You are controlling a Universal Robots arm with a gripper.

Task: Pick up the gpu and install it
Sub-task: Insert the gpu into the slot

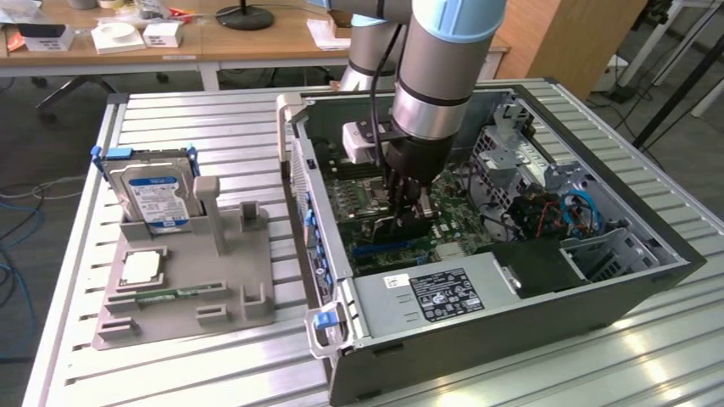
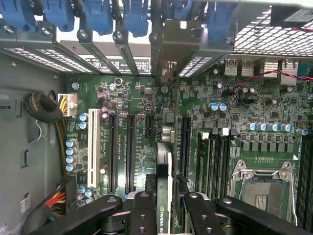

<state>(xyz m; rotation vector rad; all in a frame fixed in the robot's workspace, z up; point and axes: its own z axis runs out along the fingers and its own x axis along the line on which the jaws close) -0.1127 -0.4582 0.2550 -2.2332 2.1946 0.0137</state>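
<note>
on a slatted metal table (image 1: 181, 356) stands an open computer case (image 1: 633, 280). the gpu (image 2: 165, 196) is held edge-on, clamped between the fingers of the gripper (image 2: 166, 215), inside the case just above the motherboard (image 2: 244, 132). pickup is judged done; seating in a slot remains. the hard drive (image 1: 155, 193) is left on the grey holder (image 1: 215, 288).

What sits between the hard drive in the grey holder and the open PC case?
In the exterior view, the grey holder's upright posts and a strip of bare slatted table lie between the hard drive and the PC case.
</note>
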